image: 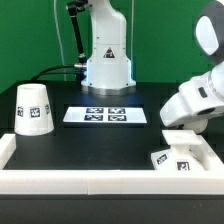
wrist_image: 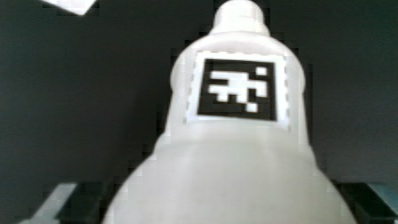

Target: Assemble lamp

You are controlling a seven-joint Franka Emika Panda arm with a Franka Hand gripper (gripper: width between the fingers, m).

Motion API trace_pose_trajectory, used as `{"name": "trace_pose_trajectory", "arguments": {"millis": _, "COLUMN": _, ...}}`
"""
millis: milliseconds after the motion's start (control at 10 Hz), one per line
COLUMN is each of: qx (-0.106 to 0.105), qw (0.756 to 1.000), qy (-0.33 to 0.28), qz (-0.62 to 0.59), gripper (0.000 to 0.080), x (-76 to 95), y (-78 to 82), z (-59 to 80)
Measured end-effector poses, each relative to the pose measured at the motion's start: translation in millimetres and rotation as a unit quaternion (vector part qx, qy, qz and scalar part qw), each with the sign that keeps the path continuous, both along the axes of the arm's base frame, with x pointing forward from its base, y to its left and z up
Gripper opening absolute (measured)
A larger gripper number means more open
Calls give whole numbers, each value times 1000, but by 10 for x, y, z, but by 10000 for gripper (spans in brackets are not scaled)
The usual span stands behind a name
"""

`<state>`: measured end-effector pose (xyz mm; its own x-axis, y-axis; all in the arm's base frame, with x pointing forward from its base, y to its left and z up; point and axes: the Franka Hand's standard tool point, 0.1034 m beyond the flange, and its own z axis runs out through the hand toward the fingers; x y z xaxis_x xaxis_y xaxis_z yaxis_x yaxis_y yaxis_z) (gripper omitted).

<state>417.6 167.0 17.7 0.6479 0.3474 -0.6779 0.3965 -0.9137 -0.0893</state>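
Jaws flank the bulb (wrist_image: pixel 222 150), which fills the wrist view; whether they grip it cannot be told. Only the exterior view shows the gripper (image: pixel 179 134) low behind the base (image: pixel 172 157), with the shade (image: pixel 33 108) well apart at that view's left.

Upright shade (image: pixel 33 108) at the exterior view's left, 4-tag marker board (image: pixel 105 115) central, arm (image: pixel 195 98) and base (image: pixel 178 158) at its right
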Motion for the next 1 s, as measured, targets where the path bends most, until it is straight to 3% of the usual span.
{"name": "trace_pose_trajectory", "arguments": {"millis": 200, "qx": 20, "qw": 1000, "qy": 17, "qz": 12, "gripper": 576, "x": 85, "y": -173, "z": 288}}
{"name": "trace_pose_trajectory", "arguments": {"millis": 500, "qx": 26, "qw": 999, "qy": 46, "qz": 4, "gripper": 576, "x": 257, "y": -437, "z": 783}}
{"name": "trace_pose_trajectory", "arguments": {"millis": 600, "qx": 27, "qw": 999, "qy": 39, "qz": 0, "gripper": 577, "x": 317, "y": -458, "z": 850}}
{"name": "trace_pose_trajectory", "arguments": {"millis": 800, "qx": 35, "qw": 999, "qy": 14, "qz": 0, "gripper": 577, "x": 360, "y": -436, "z": 767}}
{"name": "trace_pose_trajectory", "arguments": {"millis": 1000, "qx": 52, "qw": 997, "qy": -49, "qz": -3, "gripper": 577, "x": 467, "y": -466, "z": 751}}
